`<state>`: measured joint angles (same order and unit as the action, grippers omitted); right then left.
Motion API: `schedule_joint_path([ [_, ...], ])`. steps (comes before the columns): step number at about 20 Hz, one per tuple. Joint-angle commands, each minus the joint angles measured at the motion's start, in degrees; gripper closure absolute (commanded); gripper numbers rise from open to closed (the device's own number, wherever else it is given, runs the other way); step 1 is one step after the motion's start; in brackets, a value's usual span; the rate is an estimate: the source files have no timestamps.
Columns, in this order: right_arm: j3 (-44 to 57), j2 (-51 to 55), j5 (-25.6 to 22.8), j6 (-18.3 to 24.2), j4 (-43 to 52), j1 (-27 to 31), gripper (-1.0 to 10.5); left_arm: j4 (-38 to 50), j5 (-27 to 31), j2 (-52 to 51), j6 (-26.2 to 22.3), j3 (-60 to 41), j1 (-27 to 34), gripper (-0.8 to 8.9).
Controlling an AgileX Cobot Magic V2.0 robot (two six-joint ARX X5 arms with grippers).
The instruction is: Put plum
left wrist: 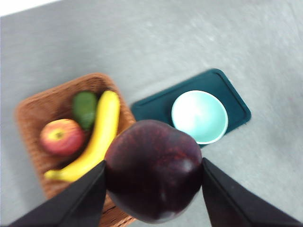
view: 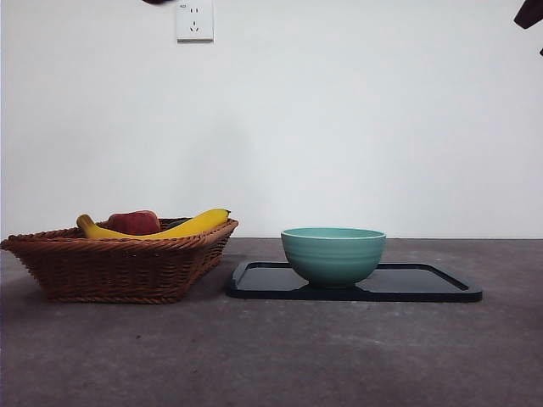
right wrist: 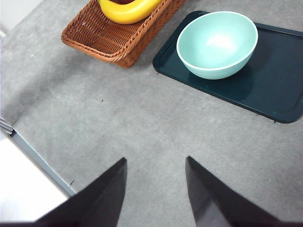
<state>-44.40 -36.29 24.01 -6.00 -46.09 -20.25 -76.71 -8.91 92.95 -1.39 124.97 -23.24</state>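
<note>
Front view: a wicker basket (view: 119,263) stands on the grey surface (view: 271,356) at the left. It holds 1 yellow banana (view: 182,227) and 1 red apple (view: 134,222). Just beside the basket, to its right, lies a black tray (view: 424,284) that carries a teal bowl (view: 333,253). The bowl sits on the tray's left part. A wall socket (view: 194,20) is fixed high on the white wall. A dark arm tip (view: 528,15) shows at the top right corner and another at the top edge, just left of the socket.

Left wrist view: the left pincer (left wrist: 154,182) is high above the surface, over the basket's edge nearest the tray. Its 2 jaws press on either side of the plum (left wrist: 154,177), which is dark maroon and glossy and is clear of the basket. Below lie the banana, the apple and 1 green fruit (left wrist: 85,109) inside the basket. The bowl's inside is bare.

Right wrist view: the right pincer (right wrist: 156,189) hangs over bare surface, well apart from basket and tray. Its 2 jaws are spread and grip nothing.
</note>
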Motion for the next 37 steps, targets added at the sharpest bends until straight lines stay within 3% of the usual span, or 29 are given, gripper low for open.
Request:
schedule_joint_path([
  [1, 0.0, -0.3, 0.0, 0.7, 0.5, -0.3, 7.5, 1.4, 0.1, -2.8, 0.4, -2.8, 1.1, 6.70],
  [4, 0.0, -0.3, 0.0, 0.7, 0.5, -0.3, 7.5, 7.8, 0.1, -10.1, 1.0, -16.5, 2.5, 6.70],
  [9, 0.0, -0.3, 0.0, 0.7, 0.5, -0.3, 7.5, 29.6, 0.2, -21.5, 2.3, -44.6, 3.1, 6.69],
  [16, 0.0, -0.3, 0.0, 0.6, 0.5, -0.3, 7.5, 53.6, 0.4, -18.8, 0.0, -67.1, 3.7, 6.70],
  [22, 0.0, -0.3, 0.0, 0.0, 0.5, -0.3, 7.5, 62.3, 1.7, -7.3, -5.5, -69.3, 4.1, 6.70],
  [28, 0.0, -0.3, 0.0, -0.1, 0.4, -0.3, 7.5, 65.6, 1.7, -1.4, -5.8, -69.3, 4.1, 6.69],
  [34, 0.0, -0.3, 0.0, -0.3, 0.5, -0.3, 7.5, 64.1, 1.8, -1.3, -8.6, -69.3, 4.2, 6.43],
  [37, 0.0, -0.3, 0.0, -0.3, 0.5, -0.3, 7.5, 62.5, 1.8, -0.8, -8.9, -69.3, 4.2, 5.56],
])
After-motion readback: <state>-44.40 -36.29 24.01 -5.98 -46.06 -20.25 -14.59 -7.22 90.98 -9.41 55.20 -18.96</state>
